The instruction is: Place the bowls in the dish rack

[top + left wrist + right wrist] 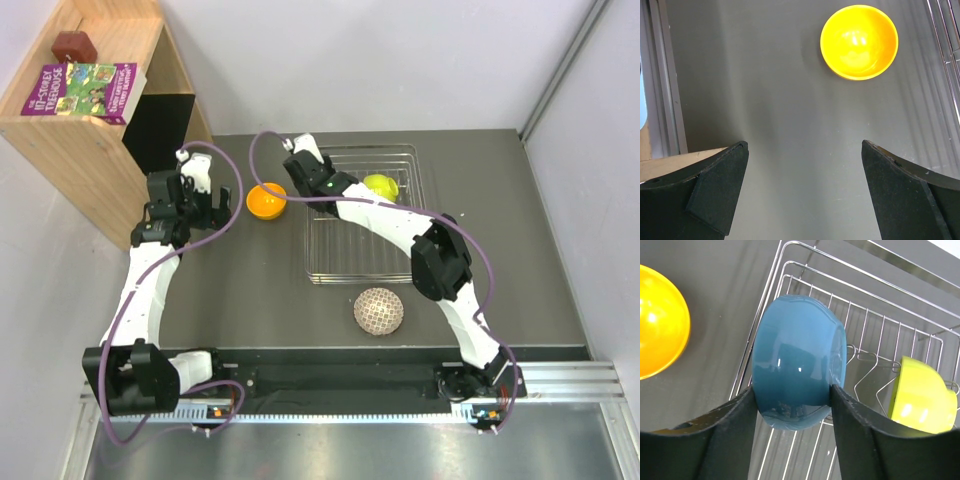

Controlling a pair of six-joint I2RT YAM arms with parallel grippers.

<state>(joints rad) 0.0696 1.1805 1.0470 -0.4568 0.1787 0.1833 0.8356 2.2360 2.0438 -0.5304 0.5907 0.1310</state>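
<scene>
In the right wrist view my right gripper (792, 395) is shut on the blue bowl (797, 355), a finger pressed to each side. The bowl is tipped on edge over the left end of the dish rack (875, 285). A yellow-green bowl (922, 397) stands on edge among the rack's prongs (381, 186). The orange bowl (266, 201) sits upright on the table just left of the rack. My left gripper (805, 150) is open and empty, hovering short of the orange bowl (859, 42). A white bowl with brown lattice (379, 311) lies upside down in front of the rack (312, 272).
A wooden shelf (90, 130) stands at the back left beside my left arm, with a purple book (85, 88) on top. A grey metal rail runs along the left of the left wrist view.
</scene>
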